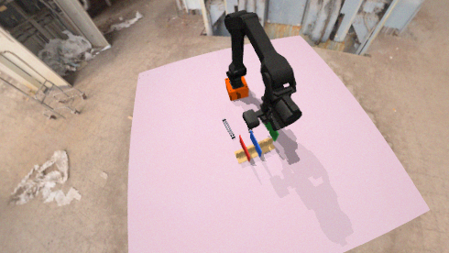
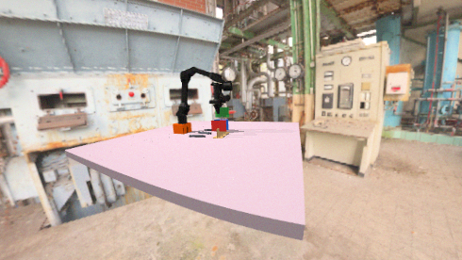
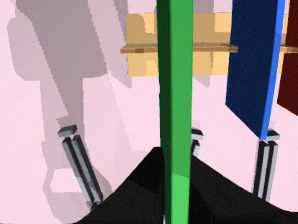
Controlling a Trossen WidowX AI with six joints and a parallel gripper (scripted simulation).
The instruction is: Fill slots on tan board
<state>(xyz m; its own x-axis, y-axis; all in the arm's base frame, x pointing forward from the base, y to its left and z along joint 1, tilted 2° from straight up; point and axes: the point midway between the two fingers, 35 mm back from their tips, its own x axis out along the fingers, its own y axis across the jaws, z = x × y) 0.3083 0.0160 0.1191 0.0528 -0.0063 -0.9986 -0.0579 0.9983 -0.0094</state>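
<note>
Green board (image 1: 272, 131) (image 2: 222, 112) (image 3: 181, 110): thin, flat-sided, bright along the edge facing the wrist camera, darker on its left face in that view; it stands upright. Gripper (image 1: 263, 120) (image 2: 218, 109) (image 3: 166, 155) clamped on it — black fingers one on each side, board running between them and out past the tips toward the tan board (image 1: 240, 158) (image 2: 220, 135) (image 3: 141, 66). In the wrist view it crosses over the tan board's upright strip, beside the blue board (image 1: 256, 144) (image 2: 227, 124) (image 3: 252, 60). Red board (image 1: 245, 148) (image 2: 219, 125) (image 3: 294, 65) on the blue one's far side; both stand crosswise on the tan board. Green notch — hidden; whether the green board touches the tan one, cannot tell.
</note>
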